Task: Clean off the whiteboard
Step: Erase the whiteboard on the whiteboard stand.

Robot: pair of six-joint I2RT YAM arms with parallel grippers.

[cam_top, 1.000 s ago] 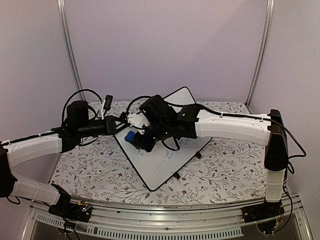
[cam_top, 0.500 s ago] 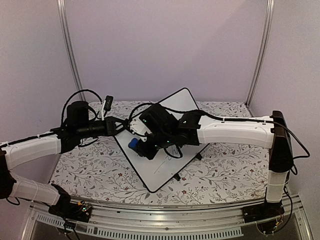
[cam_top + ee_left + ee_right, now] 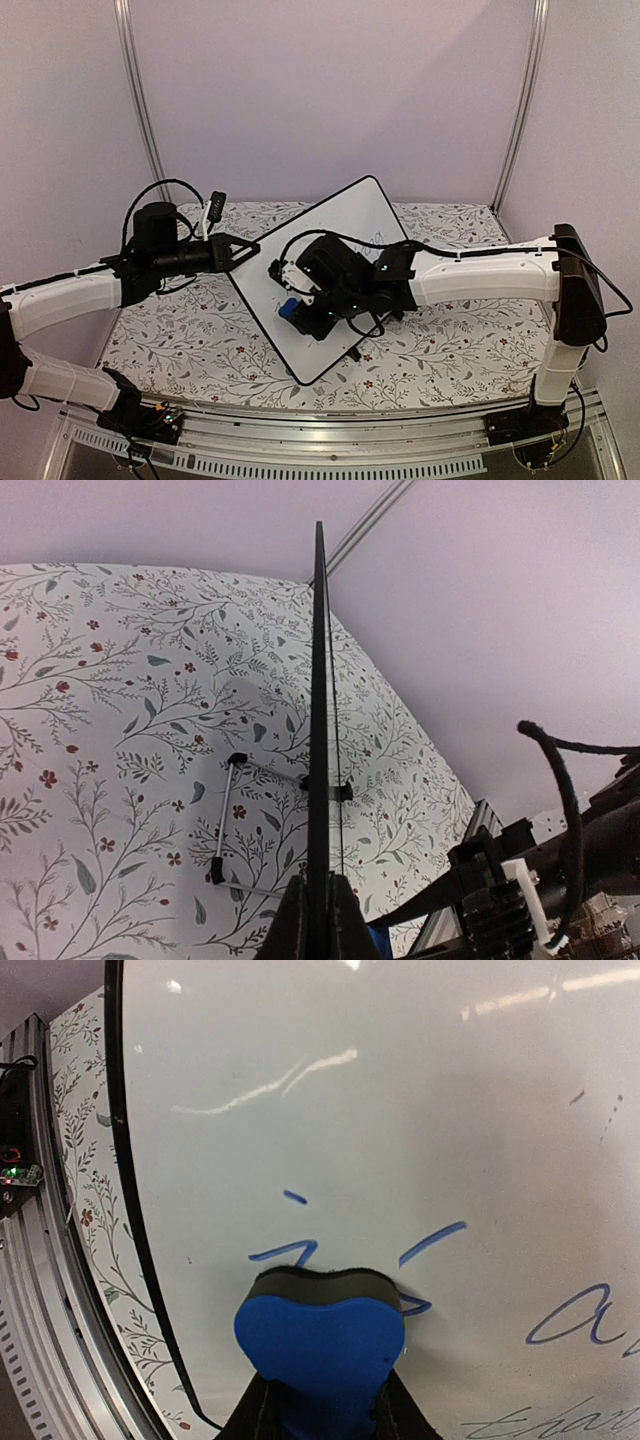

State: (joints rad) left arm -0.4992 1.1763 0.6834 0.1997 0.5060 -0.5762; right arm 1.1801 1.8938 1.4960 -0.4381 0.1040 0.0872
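three things can go wrong here. the right gripper is pinched tight on the blue eraser and presses it on the whiteboard. if it pushes too hard, the board can slide or tip, because it only stands on thin wire feet. the left gripper is squeezed onto the board's thin edge to hold it, and that slim edge may slip out. the eraser is also small, so a wipe can miss some marks.

the whiteboard sits in the middle of the flowery table, turned like a diamond, between the two arms. it is shiny white with a black rim. i think the job is only part done. short blue strokes show just above the eraser, and curly blue writing lies off to its right.
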